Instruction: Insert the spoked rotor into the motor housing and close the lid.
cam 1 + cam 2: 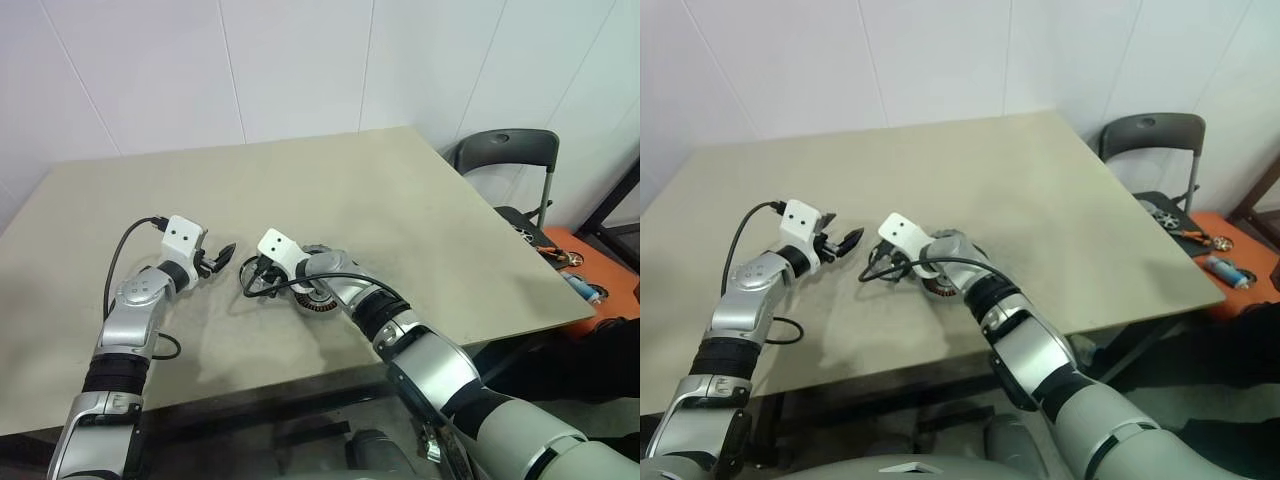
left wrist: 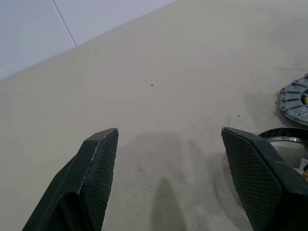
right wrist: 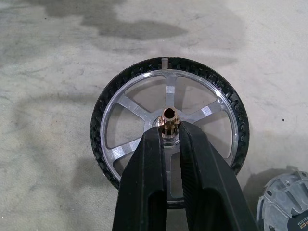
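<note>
Fig. notes for you, operator, materials only:
Table (image 3: 43,159): matt beige top, lightly scuffed, mottled.
Spoked rotor (image 3: 144,108): bright brushed-metal spokes, black ribbed outer rim, coppery hub w/ metallic sheen.
Right gripper (image 3: 172,132): matt black plastic, finely ridged inner faces.
Left gripper (image 2: 168,139): matt black, cross-hatched pads.
Lid (image 2: 294,99): dull grey cast metal.
Motor housing (image 1: 318,298): silver-grey metal.

Your left gripper (image 2: 163,139) has its fingers (image 2: 98,159) spread wide apart, pointing forward. Your right gripper (image 3: 171,132) tilts downward, its fingers squeezed close together, arm reaching across toward the left.
</note>
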You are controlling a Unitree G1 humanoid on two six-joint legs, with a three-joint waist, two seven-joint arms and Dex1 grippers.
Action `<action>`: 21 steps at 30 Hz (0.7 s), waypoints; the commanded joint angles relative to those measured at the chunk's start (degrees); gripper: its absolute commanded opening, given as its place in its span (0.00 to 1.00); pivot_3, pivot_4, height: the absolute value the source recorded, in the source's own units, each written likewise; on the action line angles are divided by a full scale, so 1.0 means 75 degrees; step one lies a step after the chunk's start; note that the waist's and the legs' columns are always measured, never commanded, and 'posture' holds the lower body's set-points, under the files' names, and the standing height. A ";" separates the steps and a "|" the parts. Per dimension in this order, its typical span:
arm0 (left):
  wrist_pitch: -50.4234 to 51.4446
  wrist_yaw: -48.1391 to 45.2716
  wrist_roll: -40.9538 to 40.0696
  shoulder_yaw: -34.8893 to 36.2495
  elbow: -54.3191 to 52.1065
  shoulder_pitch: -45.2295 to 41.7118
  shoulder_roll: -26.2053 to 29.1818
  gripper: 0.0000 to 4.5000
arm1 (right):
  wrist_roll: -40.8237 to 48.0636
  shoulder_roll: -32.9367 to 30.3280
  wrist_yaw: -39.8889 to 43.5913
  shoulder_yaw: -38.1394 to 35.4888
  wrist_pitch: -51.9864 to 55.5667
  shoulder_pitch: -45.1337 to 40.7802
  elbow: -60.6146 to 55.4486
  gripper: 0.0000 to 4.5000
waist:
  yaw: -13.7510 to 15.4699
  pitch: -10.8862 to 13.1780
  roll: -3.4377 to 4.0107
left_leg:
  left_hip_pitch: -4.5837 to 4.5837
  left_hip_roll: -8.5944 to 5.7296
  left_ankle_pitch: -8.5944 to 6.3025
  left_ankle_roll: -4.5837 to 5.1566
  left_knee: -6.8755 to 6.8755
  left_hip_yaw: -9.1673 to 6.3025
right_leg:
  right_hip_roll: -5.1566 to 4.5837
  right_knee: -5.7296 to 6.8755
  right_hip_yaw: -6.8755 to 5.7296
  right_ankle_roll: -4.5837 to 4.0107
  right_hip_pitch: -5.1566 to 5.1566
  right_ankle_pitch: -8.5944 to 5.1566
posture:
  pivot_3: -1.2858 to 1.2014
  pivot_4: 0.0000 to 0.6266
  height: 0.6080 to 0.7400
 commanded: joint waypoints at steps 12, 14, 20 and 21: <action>-0.0137 0.0065 0.0074 0.0184 -0.0041 -0.0173 0.0015 0.81 | 0.3513 -0.1010 0.0816 -0.3279 0.5143 0.0604 -0.3431 0.02 | 0.0060 0.0001 0.0001 | -0.0013 -0.0003 0.0000 0.0000 0.0000 -0.0010 | -0.0007 -0.0015 -0.0008 -0.0001 0.0000 0.0001 | 0.52 0.00 1.00; -0.0158 0.0063 0.0090 0.0172 0.0042 -0.0226 -0.0002 0.81 | 0.4042 -0.1283 0.0725 -0.3605 0.6147 0.1236 -0.4509 0.02 | 0.0056 0.0000 0.0000 | -0.0015 -0.0003 -0.0001 0.0000 -0.0005 -0.0014 | -0.0008 -0.0022 -0.0011 0.0000 0.0003 0.0000 | 0.52 0.00 1.00; -0.0299 -0.0023 0.0203 0.0067 0.0455 -0.0531 -0.0090 0.81 | 0.5689 -0.1176 -0.0039 -0.5938 0.9322 0.2574 -0.6680 0.02 | 0.0022 0.0005 0.0008 | -0.0014 -0.0003 -0.0001 0.0001 -0.0019 -0.0007 | -0.0007 -0.0027 -0.0008 0.0000 -0.0002 -0.0001 | 0.52 0.00 1.00; -0.0311 -0.0016 0.0231 0.0037 0.0500 -0.0582 -0.0128 0.81 | 0.5828 -0.1099 -0.0109 -0.6244 0.9630 0.2749 -0.6891 0.02 | 0.0023 0.0005 0.0008 | -0.0014 -0.0003 0.0000 0.0001 -0.0017 -0.0006 | -0.0007 -0.0024 -0.0008 0.0001 -0.0002 -0.0001 | 0.52 0.00 1.00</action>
